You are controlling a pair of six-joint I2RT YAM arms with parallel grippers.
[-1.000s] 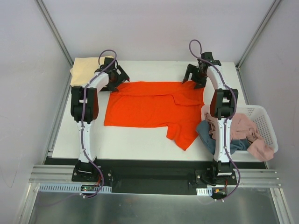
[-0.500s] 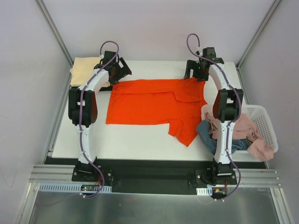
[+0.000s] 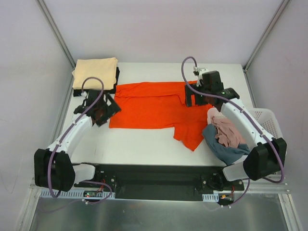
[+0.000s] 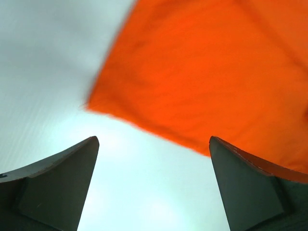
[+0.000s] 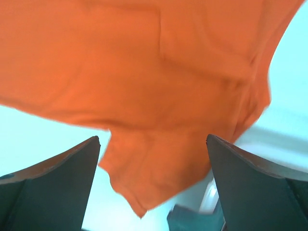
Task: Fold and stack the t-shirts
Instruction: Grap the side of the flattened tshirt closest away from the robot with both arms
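Left gripper and right gripper, jaws apart and empty, should pinch the near edge of the shirt evenly.

Here's one spread t-shirt lying flat in the middle of the worktop. It runs left to right, with one sleeve pointing toward the near edge on the right. In the far left corner a folded t-shirt sits on top of a second t-shirt, behind and left of the spread one. My left gripper is over bare worktop just beside the spread t-shirt's left edge, and the left wrist view puts a corner of it ahead of the gripper. My right gripper hangs above its far right part. At the right edge, a heap of t-shirts spills from the basket, just beside that near sleeve.
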